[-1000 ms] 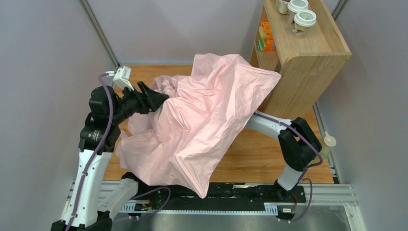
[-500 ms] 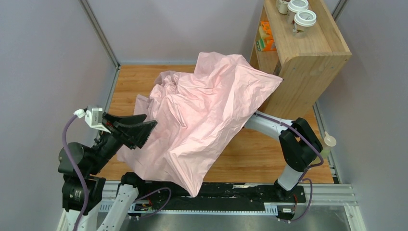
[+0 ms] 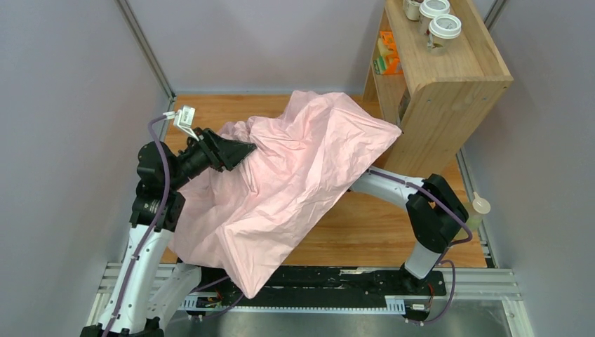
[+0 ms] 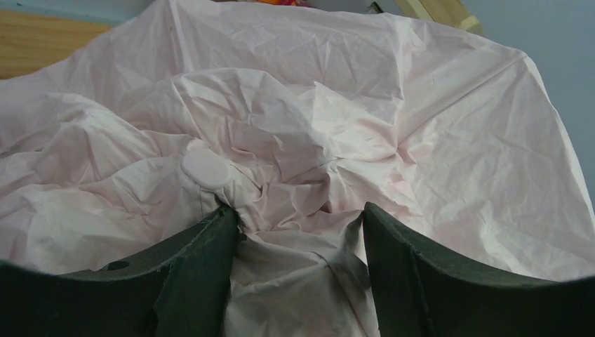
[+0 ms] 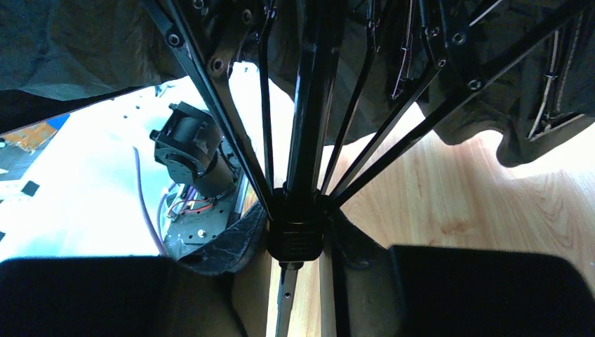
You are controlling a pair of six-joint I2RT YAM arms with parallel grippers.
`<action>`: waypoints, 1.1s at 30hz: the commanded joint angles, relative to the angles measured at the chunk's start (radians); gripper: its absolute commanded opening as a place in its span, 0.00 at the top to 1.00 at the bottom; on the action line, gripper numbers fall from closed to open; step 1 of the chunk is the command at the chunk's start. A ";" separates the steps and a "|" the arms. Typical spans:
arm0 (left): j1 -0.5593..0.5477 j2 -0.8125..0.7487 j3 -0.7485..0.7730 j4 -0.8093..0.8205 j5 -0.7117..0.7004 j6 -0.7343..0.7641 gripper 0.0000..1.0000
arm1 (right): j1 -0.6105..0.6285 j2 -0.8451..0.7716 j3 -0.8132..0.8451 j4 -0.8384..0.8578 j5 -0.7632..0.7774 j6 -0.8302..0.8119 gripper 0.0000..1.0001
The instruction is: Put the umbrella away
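Note:
The umbrella's pale pink canopy [image 3: 302, 168] lies spread, crumpled, over the middle of the wooden table [image 3: 393, 225]. My left gripper [image 3: 242, 149] is at its upper left edge, open, with a fold of fabric between its fingers. In the left wrist view the gripper [image 4: 299, 210] sits just below the canopy's round pink cap [image 4: 205, 168]. My right gripper is hidden under the canopy in the top view. In the right wrist view it [image 5: 295, 242] is shut around the black shaft [image 5: 286, 298] just below the runner [image 5: 298, 235], with the ribs [image 5: 393, 140] fanning out above.
A wooden shelf unit [image 3: 442, 77] stands at the back right, touching the canopy, with lidded cups [image 3: 444, 27] on top and orange items [image 3: 386, 53] inside. A small bottle [image 3: 479, 207] stands at the right table edge. Grey walls close in on both sides.
My left arm swung back toward the near left, away from the canopy, then returned to its upper left edge. The canopy has sagged lower and toward the near left.

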 commanded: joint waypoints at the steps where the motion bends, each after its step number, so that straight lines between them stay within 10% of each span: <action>1: -0.002 0.032 -0.001 0.145 0.081 -0.011 0.27 | 0.037 -0.085 0.050 0.037 -0.030 -0.101 1.00; 5: -0.005 0.033 -0.044 0.203 0.106 -0.017 0.38 | 0.055 -0.089 0.076 -0.001 -0.019 -0.134 1.00; 8: -0.003 0.024 -0.048 0.212 0.109 0.002 0.85 | 0.061 -0.075 0.094 -0.024 0.016 -0.132 1.00; 11: -0.003 0.010 -0.035 0.208 0.077 0.044 1.00 | 0.061 -0.079 0.078 -0.036 0.102 -0.105 1.00; 13: -0.002 -0.016 -0.036 0.225 0.049 0.064 1.00 | 0.061 -0.081 0.047 -0.006 0.147 -0.047 1.00; 17: -0.002 -0.063 -0.012 0.191 -0.026 0.085 1.00 | 0.069 -0.105 -0.089 0.104 0.294 0.087 0.43; 21: -0.002 -0.097 0.001 0.150 -0.069 0.061 1.00 | 0.090 -0.113 -0.165 0.169 0.335 0.093 0.37; 24: -0.003 -0.111 0.022 0.110 -0.078 0.075 1.00 | 0.101 -0.121 -0.185 0.198 0.390 0.092 0.51; 26: -0.003 -0.100 0.056 0.037 -0.092 0.110 1.00 | 0.103 -0.131 -0.203 0.242 0.424 0.107 0.98; 28: -0.002 -0.094 0.085 -0.028 -0.109 0.108 1.00 | 0.097 -0.139 -0.237 0.352 0.393 0.132 1.00; 32: -0.002 -0.105 0.191 -0.244 -0.152 0.150 0.32 | 0.008 -0.072 -0.268 0.644 0.187 0.301 1.00; 33: -0.002 -0.126 0.208 -0.269 -0.168 0.159 0.31 | -0.017 -0.041 -0.259 0.745 0.127 0.379 1.00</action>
